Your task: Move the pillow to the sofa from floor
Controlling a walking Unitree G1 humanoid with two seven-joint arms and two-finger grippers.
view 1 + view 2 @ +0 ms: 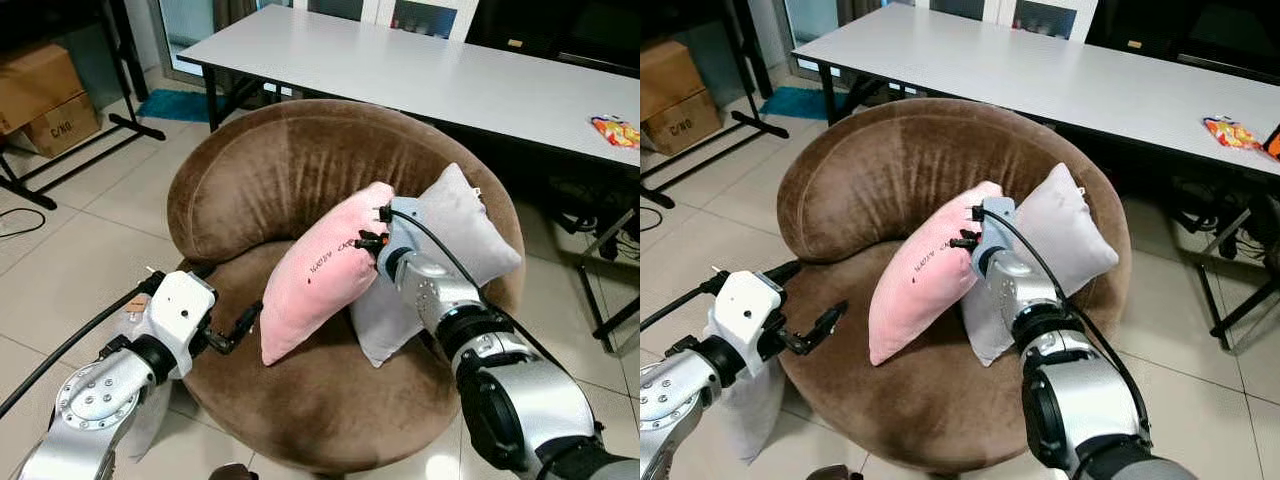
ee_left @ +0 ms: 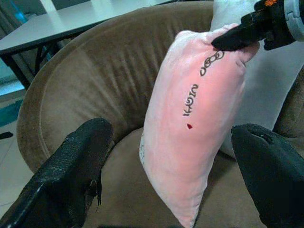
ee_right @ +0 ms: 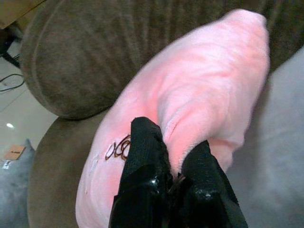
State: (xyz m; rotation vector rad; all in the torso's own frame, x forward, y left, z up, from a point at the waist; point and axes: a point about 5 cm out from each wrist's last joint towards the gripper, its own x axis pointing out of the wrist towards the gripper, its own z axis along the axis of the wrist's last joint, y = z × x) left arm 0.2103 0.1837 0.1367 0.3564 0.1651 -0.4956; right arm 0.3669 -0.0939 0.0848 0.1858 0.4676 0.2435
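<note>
Head views: pink plush pillow (image 1: 322, 270) with dark embroidered lettering, standing tilted on the brown sofa (image 1: 250, 170) seat against a grey pillow (image 1: 455, 230), right gripper (image 1: 372, 232) pinching its upper edge; left wrist: left gripper (image 2: 171, 166) spread wide before it; right wrist: black fingers (image 3: 142, 175) clamping a pink fold.

**A:** so where was there room on that brown sofa (image 1: 300, 160)?

**B:** The seat toward 6 and 7 o'clock lay open, and the left gripper (image 1: 238, 328) hung at its left edge with its fingers spread. The pink pillow (image 1: 320, 270) leaned across the middle, pinched near its top edge by the right gripper (image 1: 370, 240). A grey pillow (image 1: 460, 235) blocked 3 o'clock, touching the pink one.

**A:** and around back?

**B:** The curved backrest walled off 10 to 1 o'clock, with a white table (image 1: 420, 70) close behind it.
</note>
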